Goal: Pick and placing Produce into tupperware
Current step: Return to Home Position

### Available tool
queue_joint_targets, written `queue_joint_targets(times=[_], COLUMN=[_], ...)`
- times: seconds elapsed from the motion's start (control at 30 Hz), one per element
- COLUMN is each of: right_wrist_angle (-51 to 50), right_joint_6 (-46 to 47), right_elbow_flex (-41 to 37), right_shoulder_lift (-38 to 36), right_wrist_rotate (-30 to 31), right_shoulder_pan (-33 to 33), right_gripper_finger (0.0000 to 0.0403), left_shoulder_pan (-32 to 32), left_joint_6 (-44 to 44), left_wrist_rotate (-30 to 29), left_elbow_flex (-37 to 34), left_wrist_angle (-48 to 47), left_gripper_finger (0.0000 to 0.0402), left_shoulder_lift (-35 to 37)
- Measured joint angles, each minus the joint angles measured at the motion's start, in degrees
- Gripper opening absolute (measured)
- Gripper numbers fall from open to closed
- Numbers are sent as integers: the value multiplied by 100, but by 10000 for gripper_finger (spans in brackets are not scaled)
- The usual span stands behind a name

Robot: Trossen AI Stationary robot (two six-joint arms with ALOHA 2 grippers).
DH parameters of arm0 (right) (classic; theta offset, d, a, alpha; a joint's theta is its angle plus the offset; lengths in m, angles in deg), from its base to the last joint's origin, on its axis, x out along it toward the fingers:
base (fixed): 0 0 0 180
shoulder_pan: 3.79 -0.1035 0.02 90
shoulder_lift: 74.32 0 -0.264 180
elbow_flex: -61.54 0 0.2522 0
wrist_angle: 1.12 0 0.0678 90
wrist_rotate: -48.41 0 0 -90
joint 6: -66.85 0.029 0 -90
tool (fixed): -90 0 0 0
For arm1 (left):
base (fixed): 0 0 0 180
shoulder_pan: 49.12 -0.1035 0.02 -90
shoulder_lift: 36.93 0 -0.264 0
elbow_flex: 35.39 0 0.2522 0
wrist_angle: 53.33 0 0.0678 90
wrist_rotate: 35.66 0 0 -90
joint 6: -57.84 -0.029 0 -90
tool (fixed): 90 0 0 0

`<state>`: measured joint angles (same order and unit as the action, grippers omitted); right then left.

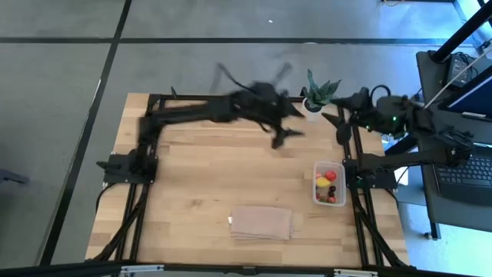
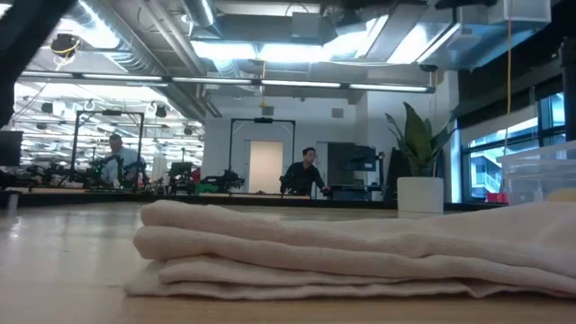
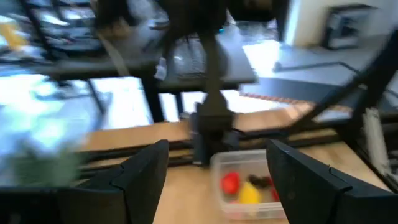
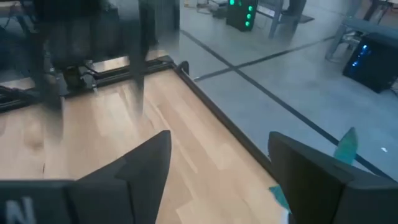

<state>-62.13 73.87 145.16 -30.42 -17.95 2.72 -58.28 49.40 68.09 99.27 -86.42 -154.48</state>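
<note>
The left gripper [image 1: 281, 138] hangs over the back middle of the desk [image 1: 200, 177], its fingers apart and holding nothing. To go home well, it should lift high and keep clear of the plant [image 1: 319, 91]. The right gripper [image 1: 342, 129] waits near the back right corner, fingers apart. The tupperware [image 1: 329, 197] sits by the right edge with the produce [image 1: 321, 182] inside.

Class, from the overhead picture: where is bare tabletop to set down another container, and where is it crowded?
Bare table lies between the left arm and the folded cloth, and also left of the cloth. The right side is crowded, with the plant, left claw, right claw and tupperware.
</note>
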Motion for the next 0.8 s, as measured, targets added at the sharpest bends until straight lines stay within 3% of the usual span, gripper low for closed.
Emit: queue_joint_targets(times=[0.13,0.27,0.43,0.53,0.63,0.8], right_wrist_angle=[555,1023,2285,3092,3560,4295], right_joint_6=[16,-18,-763,-1154,-1203,-1225], right_elbow_flex=[-910,-1506,-2510,-3194,-3821,-4645], right_shoulder_lift=[-555,-947,-1287,-1412,-1524,-1883], right_wrist_rotate=[2,2,11,401,934,874], right_shoulder_pan=[-47,-46,-45,-10,120,488], right_gripper_finger=[269,269,269,269,269,269], left_shoulder_pan=[-277,-391,-342,-237,-14,340], left_joint_6=[78,224,371,512,597,639], left_wrist_rotate=[-287,-692,-1652,-2099,-2739,-3868], left_elbow_flex=[-1160,-2933,-5009,-6175,-7158,-8659], left_wrist_angle=[449,1244,2326,2577,3058,3633], left_gripper_finger=[264,264,264,263,263,263], left_shoulder_lift=[1186,2188,3906,4761,5712,6930])
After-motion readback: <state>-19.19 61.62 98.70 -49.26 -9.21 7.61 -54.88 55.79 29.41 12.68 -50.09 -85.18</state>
